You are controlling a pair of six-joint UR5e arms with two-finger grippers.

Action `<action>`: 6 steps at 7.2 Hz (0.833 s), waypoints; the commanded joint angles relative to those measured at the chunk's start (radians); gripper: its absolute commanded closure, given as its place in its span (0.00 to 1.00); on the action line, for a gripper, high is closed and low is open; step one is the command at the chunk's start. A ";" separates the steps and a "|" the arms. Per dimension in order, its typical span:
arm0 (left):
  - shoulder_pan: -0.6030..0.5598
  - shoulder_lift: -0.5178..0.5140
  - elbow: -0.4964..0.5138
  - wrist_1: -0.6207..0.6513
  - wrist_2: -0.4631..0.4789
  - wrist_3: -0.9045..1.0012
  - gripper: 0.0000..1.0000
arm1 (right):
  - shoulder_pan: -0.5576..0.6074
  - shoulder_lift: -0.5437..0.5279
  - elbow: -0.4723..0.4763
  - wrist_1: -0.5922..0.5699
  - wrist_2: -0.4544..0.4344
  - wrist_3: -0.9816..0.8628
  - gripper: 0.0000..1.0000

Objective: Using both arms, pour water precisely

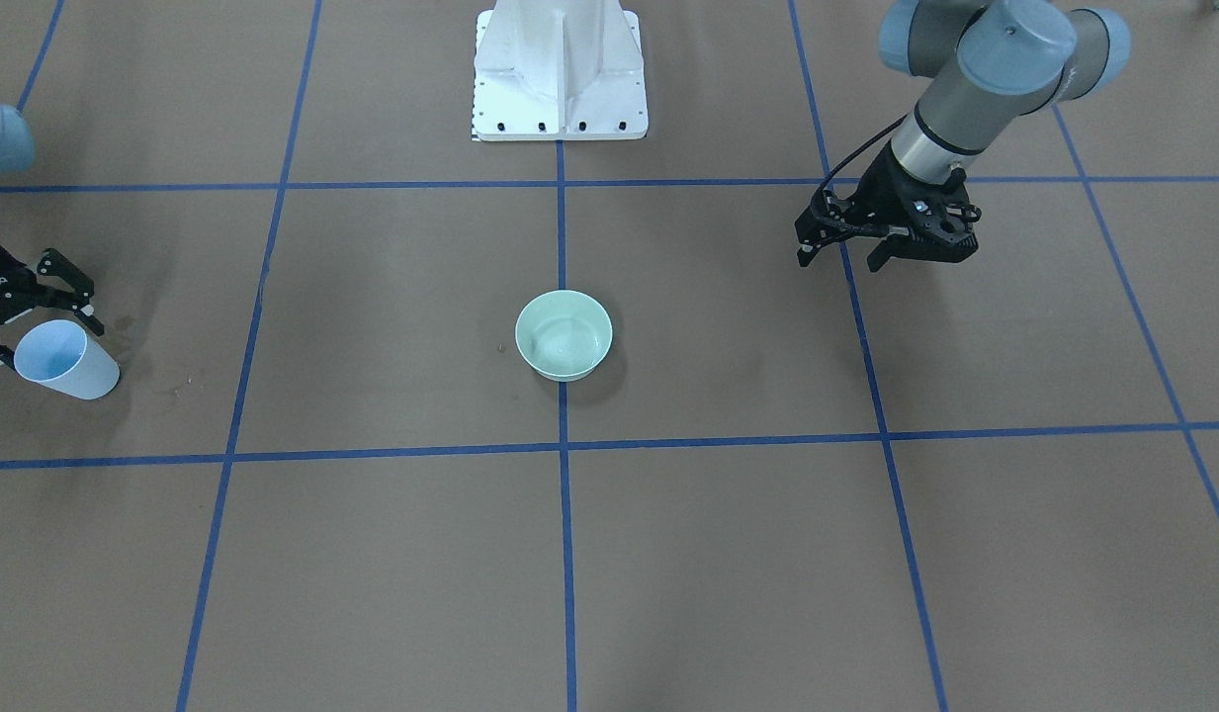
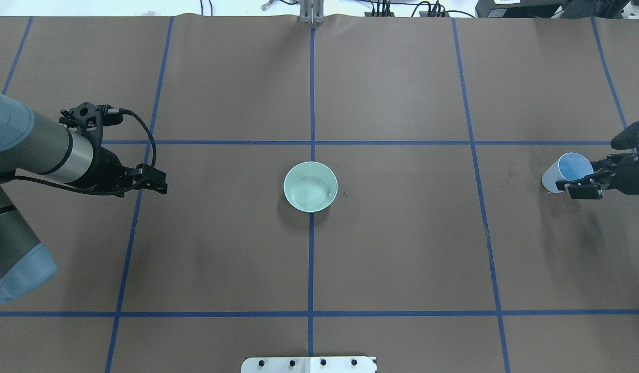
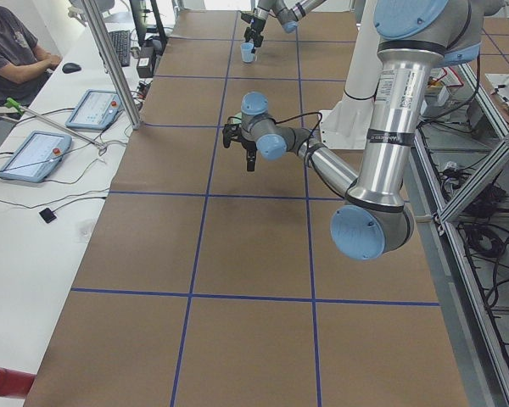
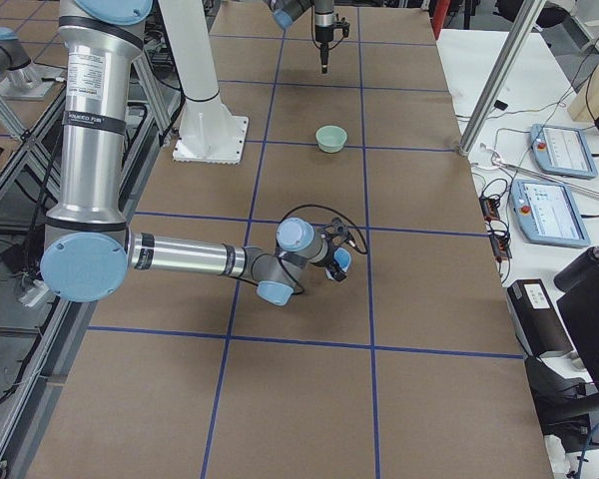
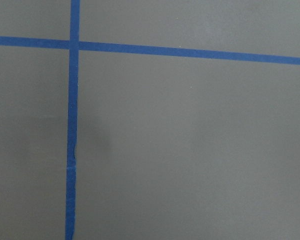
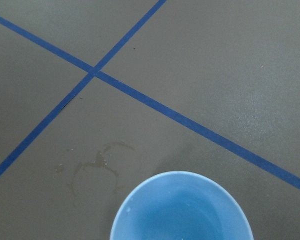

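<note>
A pale green bowl (image 1: 564, 334) stands at the table's middle and also shows in the overhead view (image 2: 310, 186). Faint glints in it show a little water (image 2: 311, 192). My right gripper (image 1: 31, 331) is at the table's far right side, open around a light blue cup (image 1: 60, 356). The cup stays close to upright, standing on the table. The overhead view shows the same gripper (image 2: 591, 176) and cup (image 2: 572, 172). The right wrist view looks into the cup (image 6: 182, 210). My left gripper (image 1: 841, 255) is open and empty, low over bare table, well apart from the bowl.
The white bolted pedestal (image 1: 560, 74) stands behind the bowl. Dried water rings (image 6: 95, 162) mark the brown table beside the cup. Blue tape lines (image 2: 311, 259) grid the table. A side bench with tablets (image 3: 27, 155) and a seated operator (image 3: 13, 51) lies beyond the edge opposite the pedestal.
</note>
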 commanded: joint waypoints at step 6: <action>0.000 -0.001 -0.001 0.000 -0.001 -0.016 0.01 | -0.029 0.002 -0.013 0.000 -0.050 -0.001 0.22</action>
